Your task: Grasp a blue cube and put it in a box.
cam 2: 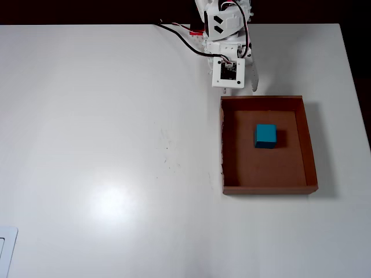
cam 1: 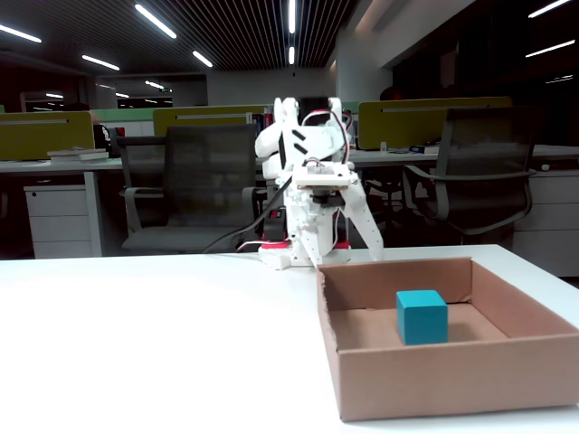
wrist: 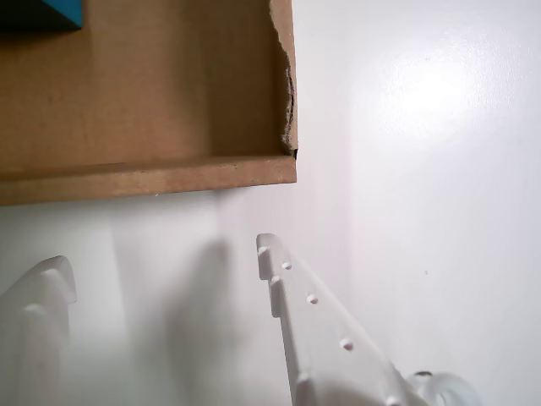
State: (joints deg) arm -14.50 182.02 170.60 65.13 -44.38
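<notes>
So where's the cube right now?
The cube sits on the floor of the box, slightly toward the arm's end in the overhead view, clear of the open, empty gripper.

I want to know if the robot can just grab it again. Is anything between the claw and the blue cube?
Only the box's low wall. The blue cube already sits inside the box, and the gripper is outside it, empty with fingers apart, just beyond that near wall. Nothing else stands between them.
</notes>
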